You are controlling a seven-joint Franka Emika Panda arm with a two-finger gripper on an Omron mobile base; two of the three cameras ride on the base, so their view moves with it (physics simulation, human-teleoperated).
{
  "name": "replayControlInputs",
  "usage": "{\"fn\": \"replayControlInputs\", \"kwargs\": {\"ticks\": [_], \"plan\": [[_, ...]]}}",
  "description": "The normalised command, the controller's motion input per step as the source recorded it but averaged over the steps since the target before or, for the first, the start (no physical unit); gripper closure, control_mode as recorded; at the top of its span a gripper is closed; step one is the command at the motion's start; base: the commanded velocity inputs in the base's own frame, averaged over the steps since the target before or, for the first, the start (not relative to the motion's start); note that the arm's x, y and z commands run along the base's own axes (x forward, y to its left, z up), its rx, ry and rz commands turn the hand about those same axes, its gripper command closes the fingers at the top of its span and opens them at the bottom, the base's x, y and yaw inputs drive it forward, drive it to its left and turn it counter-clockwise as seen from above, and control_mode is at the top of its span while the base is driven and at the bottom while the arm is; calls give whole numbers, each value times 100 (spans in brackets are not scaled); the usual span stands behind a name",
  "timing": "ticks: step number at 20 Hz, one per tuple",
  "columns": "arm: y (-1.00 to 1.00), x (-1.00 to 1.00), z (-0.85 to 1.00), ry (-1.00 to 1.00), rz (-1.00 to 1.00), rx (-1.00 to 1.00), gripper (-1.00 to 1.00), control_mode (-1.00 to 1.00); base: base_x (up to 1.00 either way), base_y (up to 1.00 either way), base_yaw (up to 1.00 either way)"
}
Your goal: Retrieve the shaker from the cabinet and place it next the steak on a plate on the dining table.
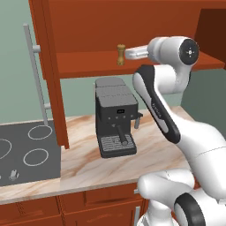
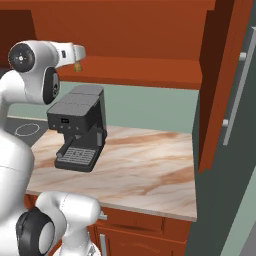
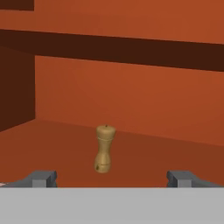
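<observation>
The tan wooden shaker point(image 3: 104, 148) stands upright on the inner shelf of the reddish-brown cabinet point(image 3: 131, 96). My gripper point(image 3: 112, 178) is open, level with the shaker and just short of it, and the shaker sits centred between the fingertips point(image 3: 43, 178). From the left base the shaker point(image 1: 121, 54) stands just beyond the gripper point(image 1: 127, 54) on the cabinet point(image 1: 88, 66) shelf. From the right base the shaker point(image 2: 78, 65) peeks from under the white hand by the cabinet point(image 2: 150, 70) shelf. The steak, plate and dining table are out of view.
A dark coffee machine point(image 1: 115, 115) stands on the marbled counter point(image 1: 84, 163) under the shelf, also coffee machine point(image 2: 79, 127). A stovetop point(image 1: 26, 152) lies left. Open cabinet doors with silver handles hang at left point(image 1: 37, 75) and right point(image 2: 220, 85).
</observation>
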Motion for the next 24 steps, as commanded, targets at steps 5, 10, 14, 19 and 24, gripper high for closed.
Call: {"fn": "replayControlInputs", "kwargs": {"ticks": [5,10,14,19,24], "plan": [[0,25,0,0,0,0,-100,-100,0,0,0],[0,31,0,0,0,0,-100,-100,0,0,0],[4,34,0,0,0,0,-100,-100,0,0,0],[18,7,0,0,0,0,-100,-100,0,0,0],[5,0,-6,0,5,0,-100,-100,0,0,0]]}}
